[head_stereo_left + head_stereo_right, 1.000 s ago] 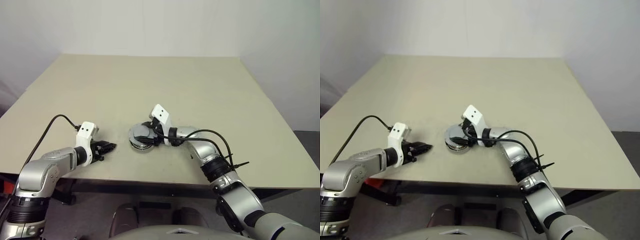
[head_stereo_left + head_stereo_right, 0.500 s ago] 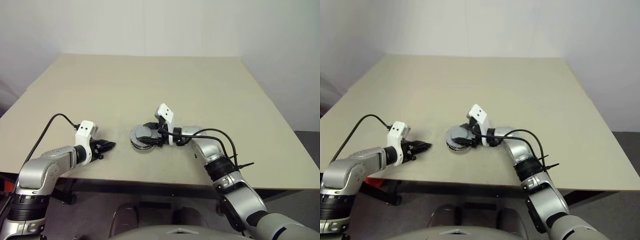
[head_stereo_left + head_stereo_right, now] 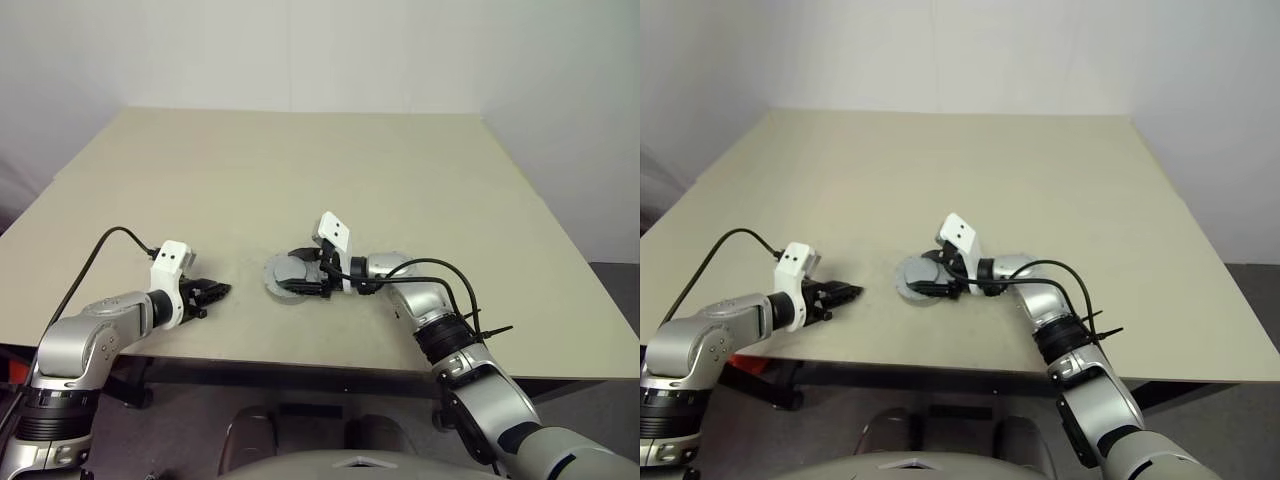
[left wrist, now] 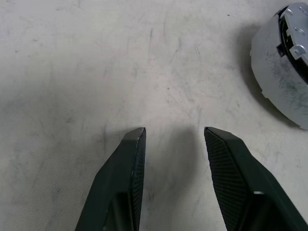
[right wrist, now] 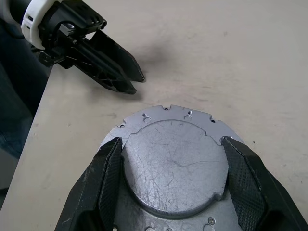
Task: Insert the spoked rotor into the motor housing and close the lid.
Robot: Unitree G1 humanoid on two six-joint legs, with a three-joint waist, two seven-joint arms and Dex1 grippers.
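Since the earlier frame my right gripper (image 5: 171,192) has turned a little on the wrist, and the grey part now lies flatter and slightly more to the right on the surface (image 3: 300,180). Its jaws stand wide around the lid (image 5: 174,166), one finger at each side of the raised round part. I judge that I hold it so to press it down evenly on the motor housing (image 3: 290,279), which sits near the front edge. If the spoked rotor is already inside, I cannot tell. My left gripper (image 3: 214,294) waits just beside, jaws half open and holding nothing, pointing toward the housing. Nothing else stands in the way.
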